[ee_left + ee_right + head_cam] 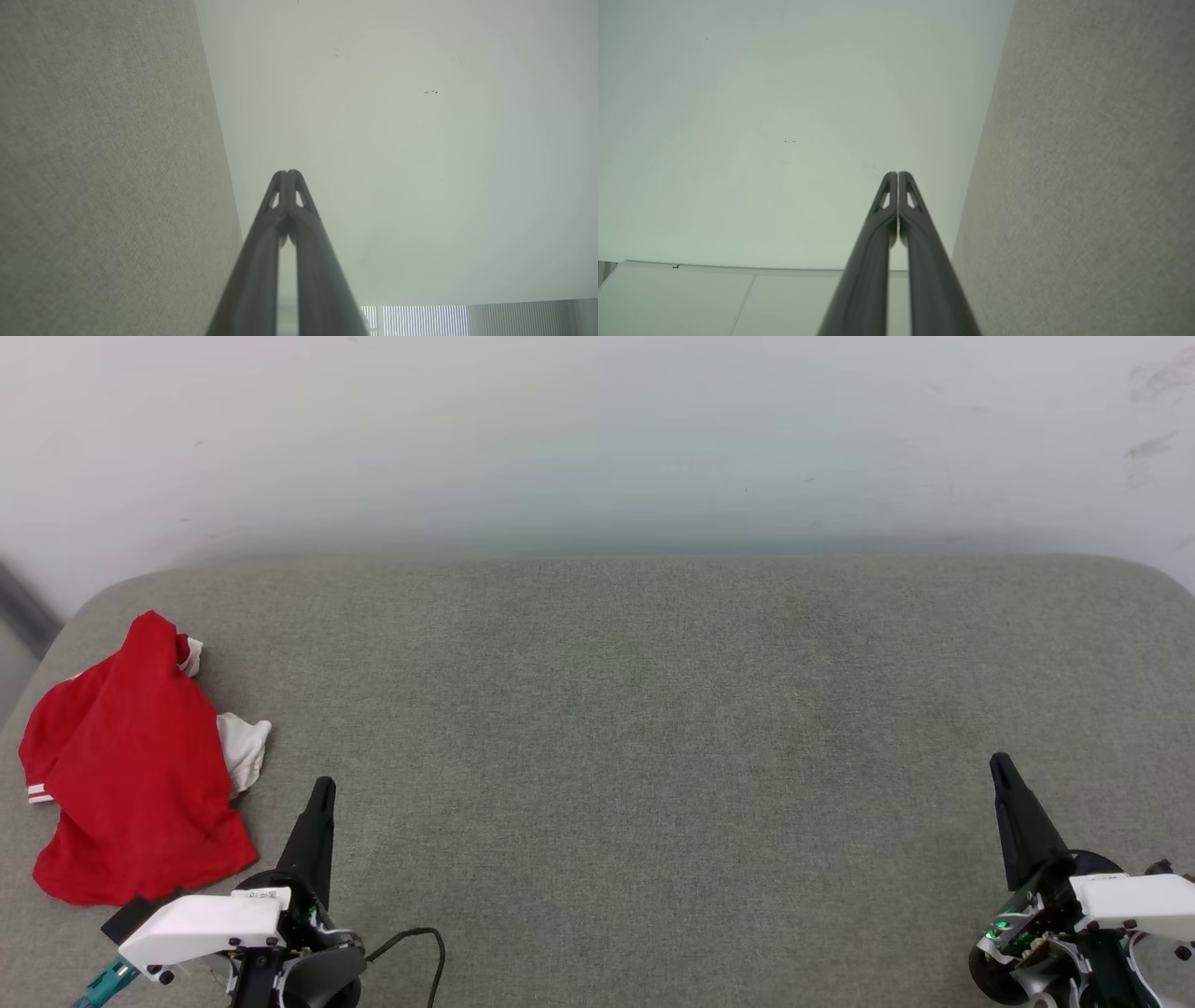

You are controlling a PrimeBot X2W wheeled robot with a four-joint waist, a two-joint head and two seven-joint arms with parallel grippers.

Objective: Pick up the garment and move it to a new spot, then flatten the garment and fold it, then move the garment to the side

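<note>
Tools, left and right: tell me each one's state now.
Left tool: closed, holding nothing.
Right tool: closed, holding nothing.

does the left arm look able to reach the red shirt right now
Probably yes. The shirt lies crumpled on the grey surface just left of the left arm, with nothing between them. Its jaws are shut, so they would have to open first.
</note>
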